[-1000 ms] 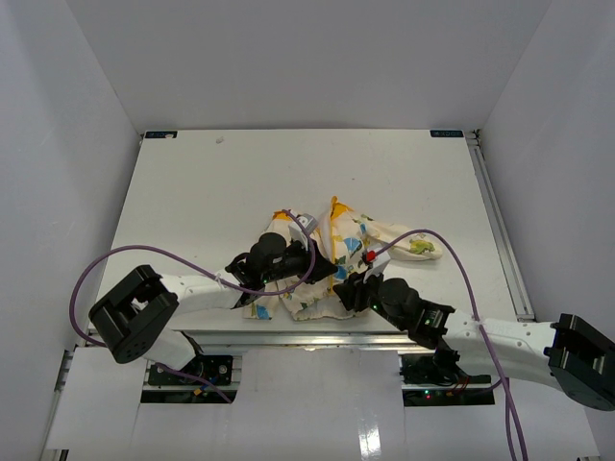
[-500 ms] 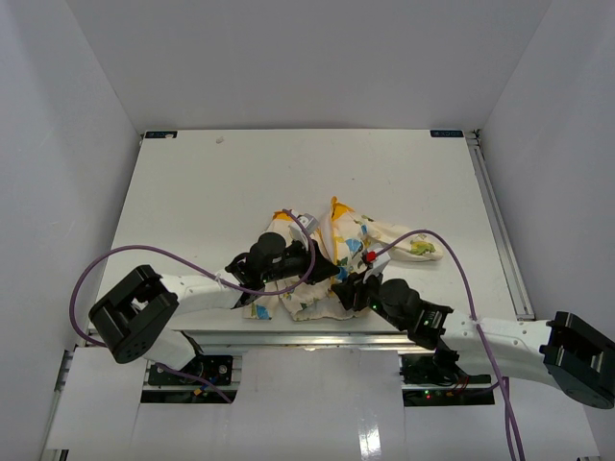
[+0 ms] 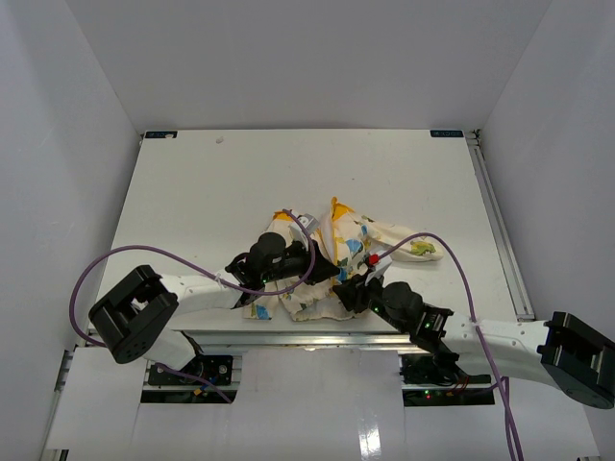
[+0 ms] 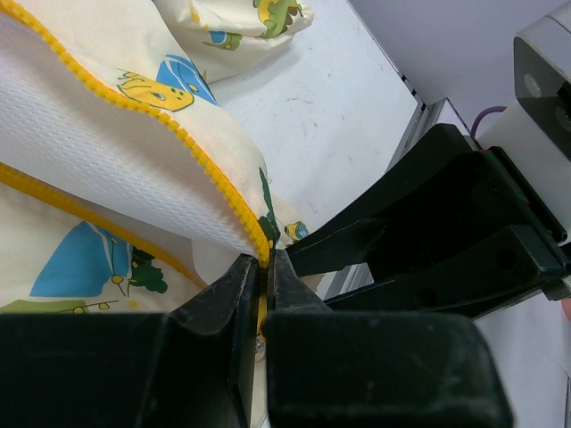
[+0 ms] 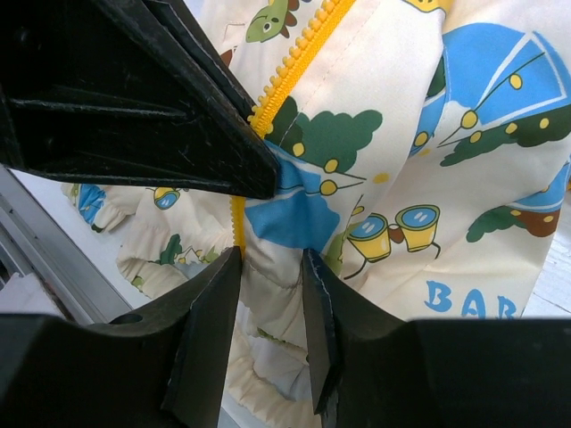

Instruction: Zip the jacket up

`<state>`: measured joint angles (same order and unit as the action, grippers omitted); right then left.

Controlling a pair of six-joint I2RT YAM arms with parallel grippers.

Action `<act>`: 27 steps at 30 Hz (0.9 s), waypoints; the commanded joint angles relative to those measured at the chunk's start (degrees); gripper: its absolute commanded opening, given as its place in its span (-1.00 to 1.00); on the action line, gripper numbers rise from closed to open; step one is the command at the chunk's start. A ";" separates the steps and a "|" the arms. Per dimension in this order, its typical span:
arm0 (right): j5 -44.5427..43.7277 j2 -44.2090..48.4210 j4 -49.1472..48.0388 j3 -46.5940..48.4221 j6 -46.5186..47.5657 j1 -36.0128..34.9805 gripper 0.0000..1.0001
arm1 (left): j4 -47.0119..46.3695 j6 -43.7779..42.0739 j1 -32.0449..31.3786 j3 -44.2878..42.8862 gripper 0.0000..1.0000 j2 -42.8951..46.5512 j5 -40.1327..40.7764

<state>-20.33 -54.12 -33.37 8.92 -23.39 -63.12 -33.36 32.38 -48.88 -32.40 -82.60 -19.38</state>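
While left end effector (image 4: 265,266) clamps the zipper tape (image 4: 192,147) taut, right end effector (image 5: 270,259) is closing around jacket (image 5: 428,134) hem to anchor it.

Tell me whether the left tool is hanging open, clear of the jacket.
No, in the left wrist view the left tool is pinched shut on the yellow zipper edge of the jacket.

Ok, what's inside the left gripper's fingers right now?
The left gripper is shut on the edge of the jacket, with the yellow zipper teeth running down into the pinch. Whether a slider sits in there is hidden by the fingers.
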 commanded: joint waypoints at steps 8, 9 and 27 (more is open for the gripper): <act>0.78 -0.88 -2.72 -0.96 0.57 -0.25 -0.71 | -2.03 -0.02 -0.25 -1.81 -1.00 3.20 -0.75; 0.87 -0.55 -3.08 -1.16 0.77 -0.25 -0.79 | -1.71 -0.14 -0.25 -1.85 -1.00 3.28 -0.35; 2.49 7.54 -4.69 -0.31 3.26 -0.16 -0.84 | 11.75 -3.46 -0.25 0.50 0.20 12.11 0.13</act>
<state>-18.48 -47.89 -35.16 7.60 -21.52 -63.11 -24.46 29.82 -48.93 -33.23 -72.74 -16.87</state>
